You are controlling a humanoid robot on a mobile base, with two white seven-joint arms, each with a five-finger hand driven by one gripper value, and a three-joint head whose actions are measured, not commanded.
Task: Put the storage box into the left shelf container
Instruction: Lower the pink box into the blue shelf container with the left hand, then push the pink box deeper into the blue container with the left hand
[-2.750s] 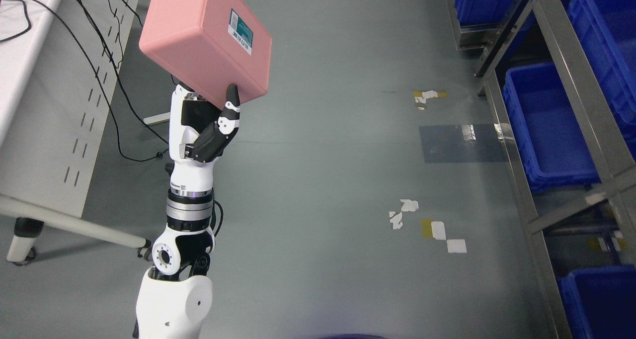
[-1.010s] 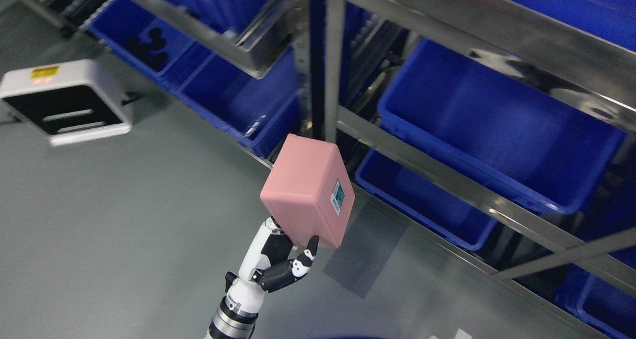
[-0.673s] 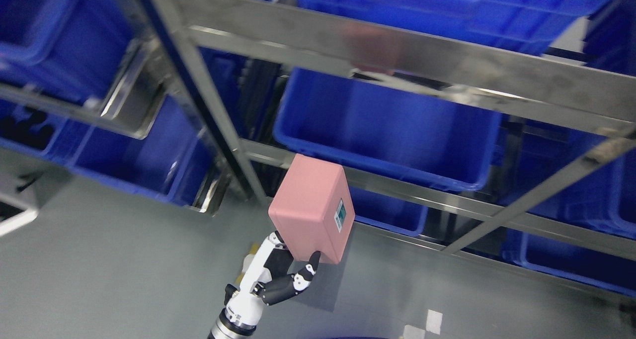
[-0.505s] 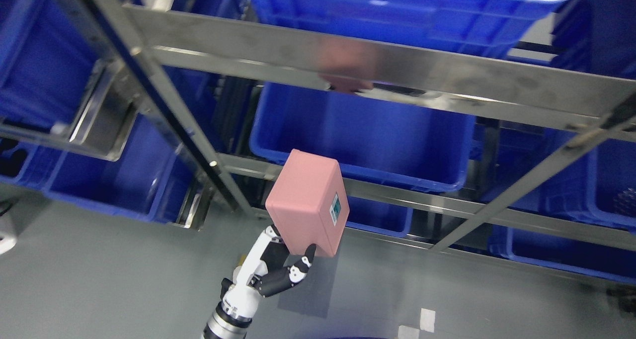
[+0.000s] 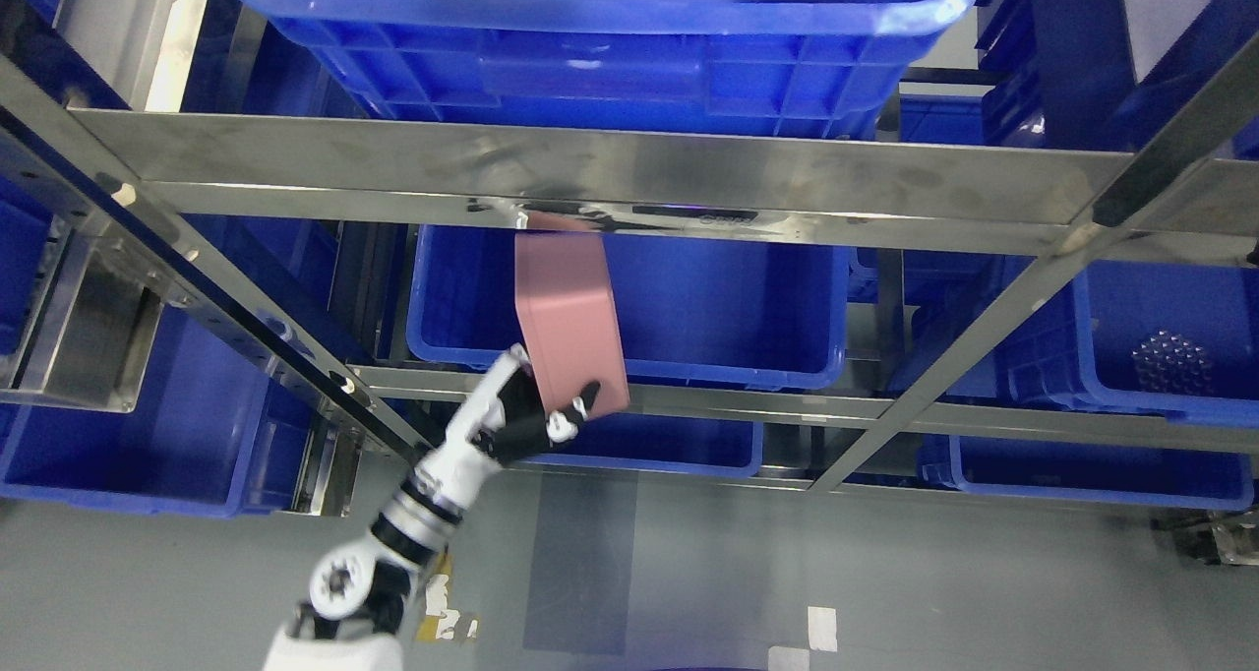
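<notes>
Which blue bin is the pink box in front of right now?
The middle-shelf bin directly behind the pink box, held by the left hand. The other bins sit above, below or off to the sides.

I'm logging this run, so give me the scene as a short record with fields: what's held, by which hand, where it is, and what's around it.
held item: pink storage box
holder: left hand, fingers gripping the box's lower end
box position: tilted, in front of the middle-shelf blue bin, top end near the steel shelf rail
placed: not yet
right hand: not in view
nearby: more blue bins above, below and beside
</notes>
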